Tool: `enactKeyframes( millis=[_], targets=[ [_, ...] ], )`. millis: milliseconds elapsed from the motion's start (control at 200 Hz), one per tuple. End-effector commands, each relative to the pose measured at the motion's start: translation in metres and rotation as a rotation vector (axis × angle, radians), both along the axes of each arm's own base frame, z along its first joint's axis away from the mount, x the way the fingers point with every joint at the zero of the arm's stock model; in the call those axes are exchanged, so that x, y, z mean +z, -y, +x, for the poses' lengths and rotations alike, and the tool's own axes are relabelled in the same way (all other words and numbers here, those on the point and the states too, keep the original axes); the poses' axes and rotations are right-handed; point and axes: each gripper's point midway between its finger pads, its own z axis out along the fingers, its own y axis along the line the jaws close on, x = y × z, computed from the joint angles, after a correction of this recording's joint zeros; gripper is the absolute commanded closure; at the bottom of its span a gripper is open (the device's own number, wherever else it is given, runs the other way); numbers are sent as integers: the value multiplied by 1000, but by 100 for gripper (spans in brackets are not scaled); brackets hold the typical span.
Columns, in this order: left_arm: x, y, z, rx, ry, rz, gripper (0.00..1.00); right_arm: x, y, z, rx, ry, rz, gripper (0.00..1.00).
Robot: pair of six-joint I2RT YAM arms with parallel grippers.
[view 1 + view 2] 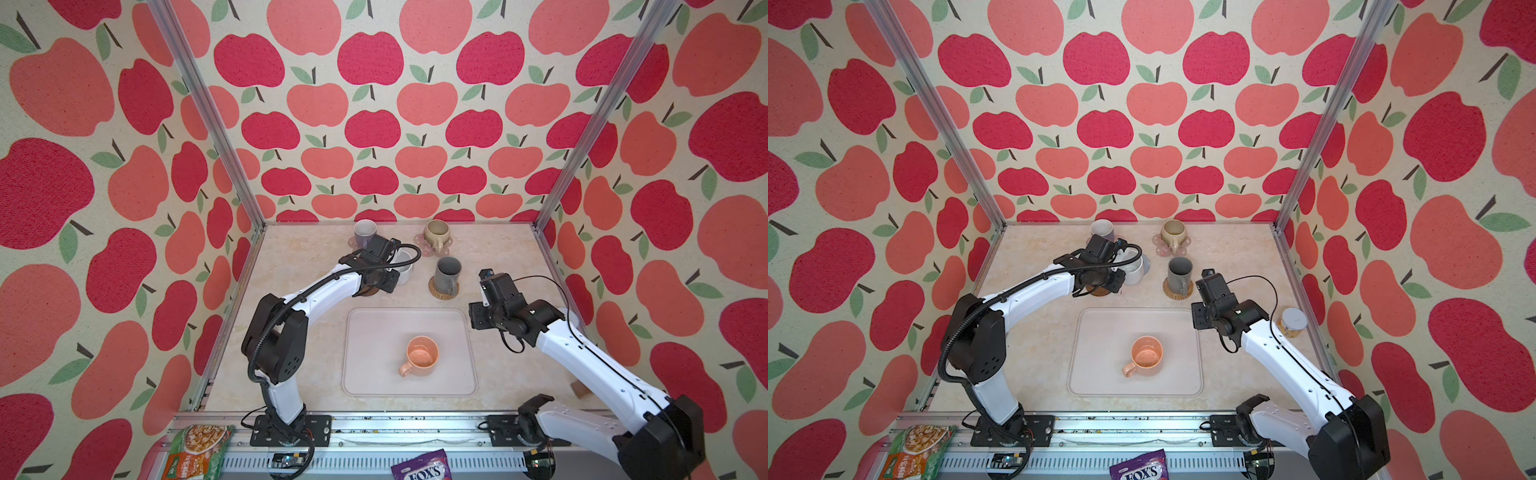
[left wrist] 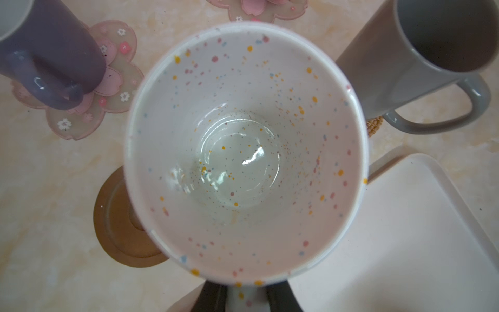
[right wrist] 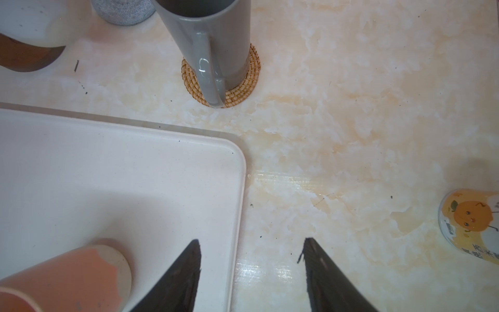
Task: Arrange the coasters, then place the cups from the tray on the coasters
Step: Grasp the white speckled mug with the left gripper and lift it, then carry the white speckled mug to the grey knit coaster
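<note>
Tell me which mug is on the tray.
The peach-orange mug: it alone stands on the tray. The lavender mug, beige mug and dark grey mug sit on coasters; the left end effector grips the white mug.

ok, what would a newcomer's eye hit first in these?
The loud apple-print walls around the cell, in both top views. Then the left gripper shut on the handle of a white speckled mug filling the left wrist view, beyond the far edge of the tray. Last, a lone peach mug on that tray, with the right gripper open and empty by its corner.
</note>
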Motion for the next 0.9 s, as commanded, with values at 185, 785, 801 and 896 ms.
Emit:
enactKeyframes(
  millis=[185,785,801,896],
  targets=[
    [13,22,68,9,118,-24,100,25,4,2,0,63,16,36],
    [11,24,117,44,146,-40,100,19,1,0,3,35,26,37],
    [11,24,117,45,144,-42,100,19,1,0,3,35,27,37],
    [6,26,120,41,133,-47,100,19,0,1,5,35,29,37]
  ],
)
